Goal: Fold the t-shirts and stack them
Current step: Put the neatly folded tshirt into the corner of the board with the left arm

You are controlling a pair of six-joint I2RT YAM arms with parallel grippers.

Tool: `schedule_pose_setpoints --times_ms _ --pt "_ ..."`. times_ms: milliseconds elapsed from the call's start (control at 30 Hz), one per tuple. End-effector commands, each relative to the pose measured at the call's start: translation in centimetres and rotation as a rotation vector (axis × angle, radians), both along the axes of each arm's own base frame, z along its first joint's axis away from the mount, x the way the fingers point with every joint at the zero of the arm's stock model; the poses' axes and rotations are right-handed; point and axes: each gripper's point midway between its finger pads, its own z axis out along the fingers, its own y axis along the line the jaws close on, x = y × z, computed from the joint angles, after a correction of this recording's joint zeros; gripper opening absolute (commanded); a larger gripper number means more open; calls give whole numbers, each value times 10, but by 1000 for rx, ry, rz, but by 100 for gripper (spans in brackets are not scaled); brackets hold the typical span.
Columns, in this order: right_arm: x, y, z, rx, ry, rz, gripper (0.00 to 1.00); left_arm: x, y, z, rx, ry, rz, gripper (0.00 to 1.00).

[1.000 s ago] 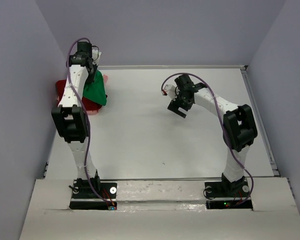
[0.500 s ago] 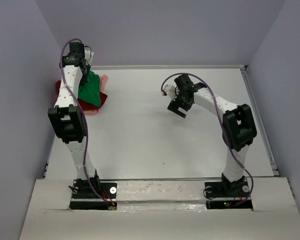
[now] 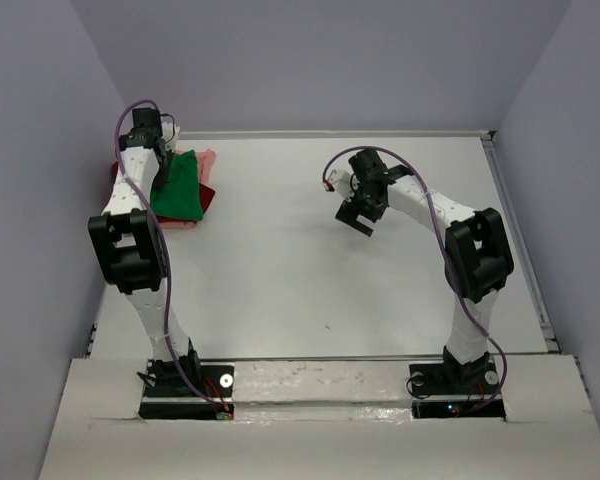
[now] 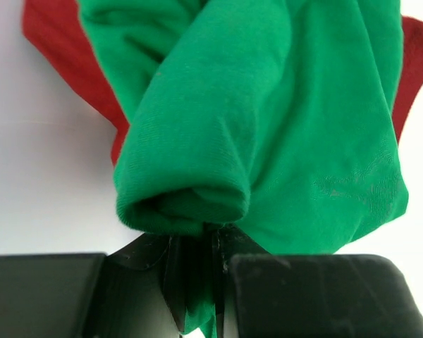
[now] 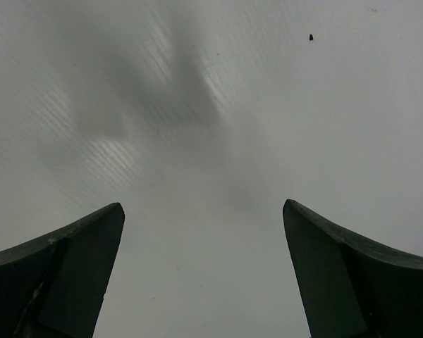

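I see the green shirt (image 4: 268, 141) bunched at the worktop's (image 3: 300, 280) far-left corner, draped over the red shirt (image 4: 49, 42), with the pink shirt (image 3: 209, 157) peeking out underneath. My left gripper (image 4: 197, 282) is pinched narrowly on a fold of the green shirt. My right gripper (image 5: 201, 205) hangs over mid-worktop, jaws wide apart, holding nothing.

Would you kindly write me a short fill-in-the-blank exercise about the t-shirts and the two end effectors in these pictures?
1. The left end effector pinches the green t-shirt, so its jaws are ____.
2. The dark red t-shirt lies ____ the green one.
3. The right end effector hangs over the table, holding nothing, with its jaws ____.

Missing words: shut; under; open.
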Motion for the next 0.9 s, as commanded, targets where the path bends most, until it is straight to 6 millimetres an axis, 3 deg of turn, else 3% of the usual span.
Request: schedule_pose_setpoints --times_ms 0,300,533,867 --pt "0 0 0 -6 -1 -15 100 7 14 33 47 -105 7 0" --pt "0 -2 -6 -23 14 -21 100 12 20 29 81 -116 0 0" --pt "-3 -5 -11 -38 25 -24 100 14 24 11 101 -109 7 0" --pt "-3 -8 -18 -60 43 -32 100 23 45 1 129 -118 41 0"
